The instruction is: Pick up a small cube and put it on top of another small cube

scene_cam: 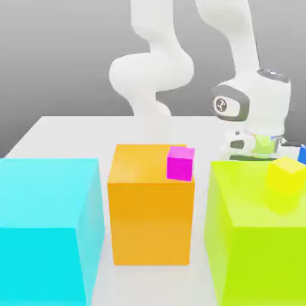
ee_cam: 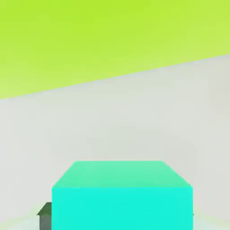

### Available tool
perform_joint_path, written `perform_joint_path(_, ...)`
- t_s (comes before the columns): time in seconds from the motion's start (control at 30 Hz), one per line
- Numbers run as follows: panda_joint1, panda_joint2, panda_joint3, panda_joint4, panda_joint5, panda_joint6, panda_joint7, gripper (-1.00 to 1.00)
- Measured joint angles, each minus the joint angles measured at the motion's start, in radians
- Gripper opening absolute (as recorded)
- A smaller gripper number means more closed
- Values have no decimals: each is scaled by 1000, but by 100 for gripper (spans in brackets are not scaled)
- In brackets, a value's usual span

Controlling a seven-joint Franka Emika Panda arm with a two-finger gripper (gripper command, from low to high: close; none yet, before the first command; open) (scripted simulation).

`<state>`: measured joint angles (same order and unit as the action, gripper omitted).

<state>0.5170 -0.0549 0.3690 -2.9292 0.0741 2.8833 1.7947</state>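
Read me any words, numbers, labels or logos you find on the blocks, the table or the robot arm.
No readable text.
The robot arm carries one round dark emblem, a symbol rather than letters.
The orange block, lime block, big cyan block and teal cube have plain faces.

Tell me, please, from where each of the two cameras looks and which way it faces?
Exterior view: off the arm, low before the table, facing the big cyan block, orange block bearing the magenta cube, lime block bearing the yellow cube, and the blue cube; the white arm and wrist show behind.
Hand view: on the hand, looking past the teal cube held in the shut gripper toward the table and lime block.
Shared: lime block, table.
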Motion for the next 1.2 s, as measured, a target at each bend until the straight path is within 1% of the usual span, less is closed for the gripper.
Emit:
perform_joint_path(0.07, 9, -9, -1, -9, 19, -5, -15, -100)
perform_joint_path(0.1, 24, -14, 2, 4, 39, -30, -34, -100)
perform_joint_path(0.23, 62, -39, -4, 117, 93, -186, -164, -100)
perform_joint_path(0.37, 83, -71, -13, 245, 109, -361, -291, -100)
perform_joint_path(0.53, 83, -120, -44, 418, 89, -584, -469, -100)
perform_joint_path(0.73, 56, -186, -111, 632, 29, -846, -706, -100)
perform_joint_path(0.77, 40, -192, -130, 656, 13, -866, -747, -100)
perform_joint_path(0.8, 29, -189, -142, 657, 1, -857, -769, -100)
perform_joint_path(0.9, 18, -151, -147, 603, -14, -759, -784, -100)
perform_joint_path(0.93, 17, -137, -145, 581, -16, -723, -784, 100)
perform_joint_path(1.1, 17, -137, -145, 581, -16, -723, -784, 100)
perform_joint_path(1.13, 16, -130, -144, 570, -21, -705, -782, 100)
perform_joint_path(1.2, 14, -146, -146, 595, -21, -745, -783, 100)
